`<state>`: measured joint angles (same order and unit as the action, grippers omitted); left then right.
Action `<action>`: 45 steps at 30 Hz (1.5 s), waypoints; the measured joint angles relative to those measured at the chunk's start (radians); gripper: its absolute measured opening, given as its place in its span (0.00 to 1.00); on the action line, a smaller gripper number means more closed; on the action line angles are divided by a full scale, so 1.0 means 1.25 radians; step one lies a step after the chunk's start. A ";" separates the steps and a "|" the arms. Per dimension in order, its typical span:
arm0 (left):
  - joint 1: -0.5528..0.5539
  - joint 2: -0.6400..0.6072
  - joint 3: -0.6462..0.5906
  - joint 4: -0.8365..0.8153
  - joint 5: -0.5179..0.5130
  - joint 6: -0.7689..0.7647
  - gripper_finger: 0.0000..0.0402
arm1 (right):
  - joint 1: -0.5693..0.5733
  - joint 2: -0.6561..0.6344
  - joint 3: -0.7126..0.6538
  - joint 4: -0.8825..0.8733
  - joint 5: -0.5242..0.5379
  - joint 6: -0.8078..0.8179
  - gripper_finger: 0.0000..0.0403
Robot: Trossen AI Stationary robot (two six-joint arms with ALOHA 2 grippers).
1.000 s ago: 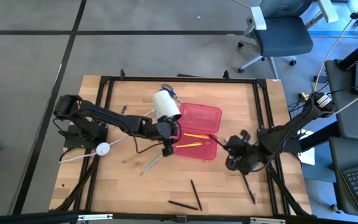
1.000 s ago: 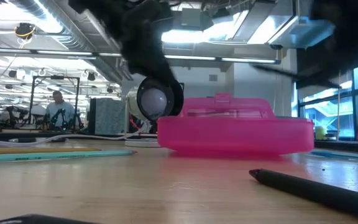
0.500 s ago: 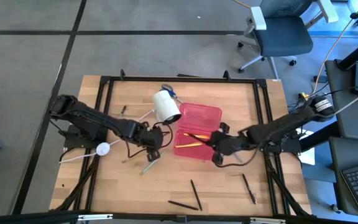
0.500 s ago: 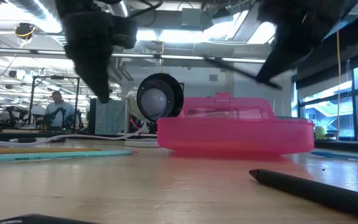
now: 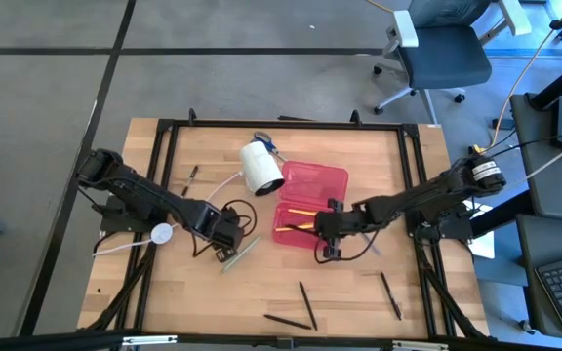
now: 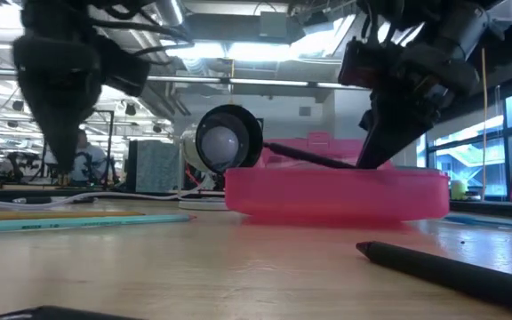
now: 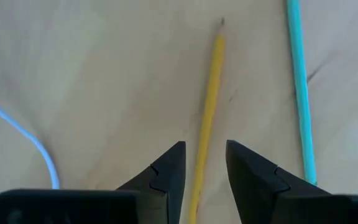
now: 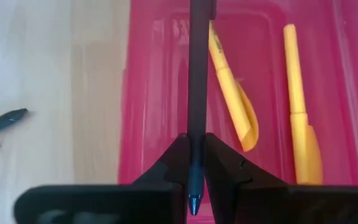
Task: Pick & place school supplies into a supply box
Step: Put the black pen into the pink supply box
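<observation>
left arm (image 5: 149,198): we record black jointed links, matte, with a thin dark cable looping off near the wrist.
right arm (image 5: 427,198): black links; one joint carries a white band with dark print.
left gripper (image 7: 202,171): two black wedge fingers, stepped notches on the inner faces, on a flat black crossbar.
right gripper (image 8: 194,167): same black tapered fingers, same crossbar.
</observation>
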<state>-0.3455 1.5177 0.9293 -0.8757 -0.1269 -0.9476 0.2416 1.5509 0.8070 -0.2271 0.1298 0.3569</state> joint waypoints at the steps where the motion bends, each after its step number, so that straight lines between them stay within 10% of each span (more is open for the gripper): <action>1: -0.007 0.000 -0.006 0.000 0.005 -0.010 0.27 | -0.002 0.003 0.000 0.000 -0.001 0.000 0.10; 45: -0.207 0.000 -0.032 -0.021 0.057 -0.147 0.26 | -0.008 0.110 0.001 0.000 -0.021 0.020 0.17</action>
<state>-0.6037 1.5181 0.8898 -0.9021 -0.0555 -1.1309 0.2310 1.6880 0.8078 -0.2271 0.1032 0.3821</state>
